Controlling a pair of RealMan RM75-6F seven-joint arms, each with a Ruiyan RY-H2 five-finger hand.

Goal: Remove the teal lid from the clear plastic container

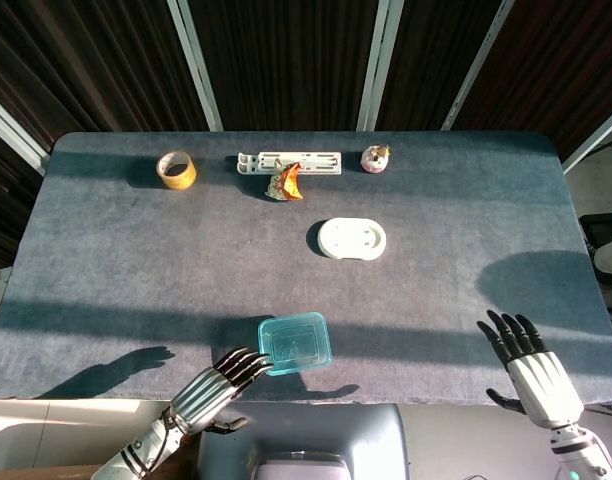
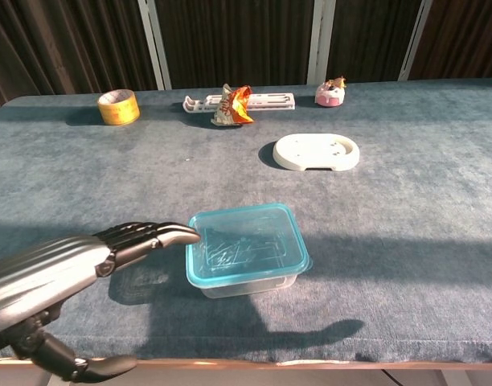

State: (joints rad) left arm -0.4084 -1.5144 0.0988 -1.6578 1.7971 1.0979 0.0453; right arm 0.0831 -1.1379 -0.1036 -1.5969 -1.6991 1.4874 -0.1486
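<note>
The clear plastic container (image 2: 246, 283) with its teal lid (image 2: 242, 244) sits near the table's front edge, also seen as the teal lid (image 1: 295, 342) in the head view. My left hand (image 2: 61, 269) reaches in from the left with fingers stretched out, and its fingertips (image 2: 182, 236) hover just above the lid's left rim; it holds nothing. The same left hand (image 1: 218, 385) shows at the front edge in the head view. My right hand (image 1: 521, 362) hovers open at the front right, far from the container.
At the back stand a tape roll (image 1: 176, 169), a white rack (image 1: 289, 161), a crumpled orange wrapper (image 1: 286, 183) and a small pink object (image 1: 376, 157). A white oval tray (image 1: 352, 238) lies mid-table, beyond the container.
</note>
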